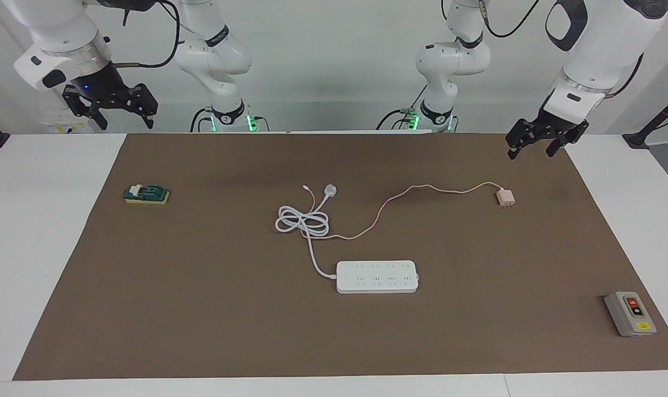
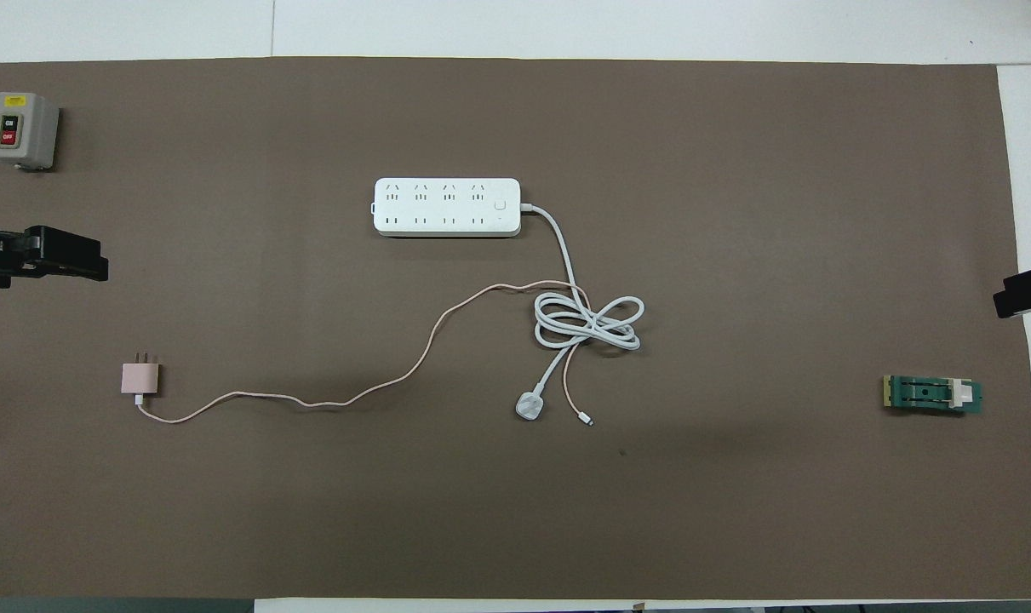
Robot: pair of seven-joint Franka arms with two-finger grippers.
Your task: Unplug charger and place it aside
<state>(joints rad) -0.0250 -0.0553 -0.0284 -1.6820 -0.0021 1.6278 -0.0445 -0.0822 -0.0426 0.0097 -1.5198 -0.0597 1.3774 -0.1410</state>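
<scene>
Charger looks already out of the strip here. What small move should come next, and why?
Probably just lift the left gripper clear and stop. The charger lies unplugged on the mat, apart from the power strip, toward the left arm's end; the gripper is open, empty and above it. The right gripper waits.

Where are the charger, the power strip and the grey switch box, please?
charger (image 2: 140, 377): overhead view, top face of the pink cube.
power strip (image 2: 445, 207): overhead view, middle of its socket face.
switch box (image 1: 630, 314): facing view, its grey top.
</scene>
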